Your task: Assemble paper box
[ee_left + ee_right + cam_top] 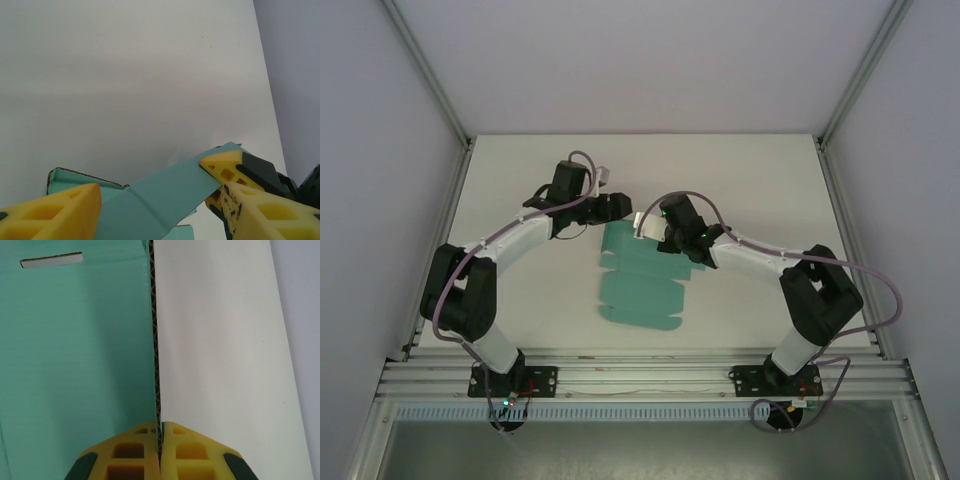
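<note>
The paper box (638, 285) is not yet a box. It is a teal-green die-cut sheet, spread open on the white table (520, 190), with notched, creased sides. Most of it lies flat, on the near side of both grippers. Its far end rises to meet them where the two arms come together.

The right gripper (161, 432) has hold of that raised end. Its two yellow fingers are pressed tight together on the card, which runs straight out from between the fingertips. From the wrist the card is seen edge-on, so the corrugated edge (155, 340) shows as a thin dark line. The teal face spreads out to the left of the fingers, and a narrow slot (51, 262) is cut through it well ahead of the tips. Bare table lies to the right of the fingers.

The left gripper (161, 191) stands partly open, its yellow fingers well apart and gripping nothing. The lifted flap (165, 195) slants across the gap between them, rising from a fold just beside one finger. It ends at the far corner, just beyond the tip of the other finger. There the right gripper's fingers (225, 167) pinch the corner of the flap, close against that left finger. I cannot tell whether either left finger touches the card. Beyond the left gripper's fingertips there is open white table.
</note>
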Available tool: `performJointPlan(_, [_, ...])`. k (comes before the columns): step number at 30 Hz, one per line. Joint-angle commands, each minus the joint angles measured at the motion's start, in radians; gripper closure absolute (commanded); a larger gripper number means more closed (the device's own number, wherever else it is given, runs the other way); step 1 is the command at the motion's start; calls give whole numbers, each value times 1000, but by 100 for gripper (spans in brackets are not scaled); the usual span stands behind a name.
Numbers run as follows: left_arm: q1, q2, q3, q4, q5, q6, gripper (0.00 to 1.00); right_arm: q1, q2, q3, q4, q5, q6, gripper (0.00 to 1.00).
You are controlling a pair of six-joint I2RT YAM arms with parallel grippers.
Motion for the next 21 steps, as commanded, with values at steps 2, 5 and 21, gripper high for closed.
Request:
performJointPlan(2, [-21,-35,-2,-86,17,62,37,5,19,9,62,36,36,100])
performJointPlan(5, [-36,-49,3,-152,-16,96,39,5,24,10,73,62,30,100])
performJointPlan(21, [-57,21,-93,243,99,-226,57,20,5,-24,169,-2,38,100])
